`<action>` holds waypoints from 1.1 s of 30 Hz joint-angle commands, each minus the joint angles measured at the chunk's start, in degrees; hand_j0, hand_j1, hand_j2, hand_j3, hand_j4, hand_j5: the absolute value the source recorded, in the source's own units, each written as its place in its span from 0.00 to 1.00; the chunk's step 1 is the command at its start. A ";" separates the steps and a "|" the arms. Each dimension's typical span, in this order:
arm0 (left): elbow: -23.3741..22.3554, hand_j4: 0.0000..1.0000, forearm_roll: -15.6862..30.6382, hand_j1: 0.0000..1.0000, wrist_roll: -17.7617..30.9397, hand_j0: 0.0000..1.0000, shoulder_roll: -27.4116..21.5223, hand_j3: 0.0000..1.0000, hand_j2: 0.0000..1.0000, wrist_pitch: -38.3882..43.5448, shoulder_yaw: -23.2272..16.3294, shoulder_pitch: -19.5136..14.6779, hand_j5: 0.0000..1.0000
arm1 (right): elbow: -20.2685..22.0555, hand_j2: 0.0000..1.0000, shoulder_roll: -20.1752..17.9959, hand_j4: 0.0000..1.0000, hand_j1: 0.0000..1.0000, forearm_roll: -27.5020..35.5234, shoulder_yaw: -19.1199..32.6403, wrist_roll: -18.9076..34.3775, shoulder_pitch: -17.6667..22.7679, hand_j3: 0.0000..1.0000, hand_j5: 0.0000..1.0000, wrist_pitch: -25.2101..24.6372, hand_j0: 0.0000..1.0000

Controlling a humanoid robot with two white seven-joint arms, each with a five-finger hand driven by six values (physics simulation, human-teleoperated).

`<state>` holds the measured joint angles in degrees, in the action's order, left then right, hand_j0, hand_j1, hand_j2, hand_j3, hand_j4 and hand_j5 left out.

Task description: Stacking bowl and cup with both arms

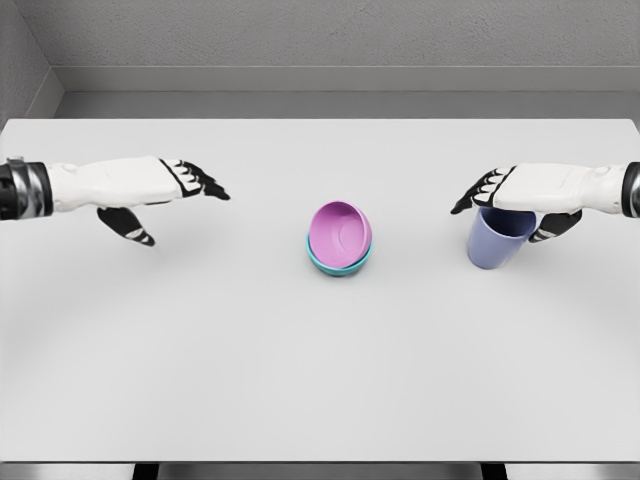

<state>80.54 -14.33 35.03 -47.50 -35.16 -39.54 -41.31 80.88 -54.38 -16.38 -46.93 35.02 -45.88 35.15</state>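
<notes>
Pink bowl [340, 231] sitting nested in teal bowl [338, 264] at centre of white table [320, 380], right hand [525, 195] open over lavender cup [497, 238] at its rim, left hand [160, 195] hovering well apart, fingers spread, holding nothing.

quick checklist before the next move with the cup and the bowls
1. Pink bowl nested in teal bowl at table centre: ok.
2. Blue cup upright: ok.
3. Right hand over the cup's rim, firm grasp: not ok, not yet done.
4. Left hand open, holding nothing, apart from the bowls: ok.
5. Bare table between cup and bowls: ok.
6. Cup stacked on bowls: not ok, not yet done.
</notes>
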 commanded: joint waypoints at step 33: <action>-0.12 1.00 -0.17 1.00 -0.03 1.00 -0.40 1.00 1.00 0.16 0.34 0.00 1.00 | 0.07 0.57 0.33 0.57 0.57 1.26 0.18 -0.02 -0.17 0.57 0.57 -0.15 0.57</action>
<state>80.42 -14.84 35.02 -47.85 -35.15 -39.23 -41.31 80.96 -54.09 -15.49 -47.17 35.02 -46.05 35.16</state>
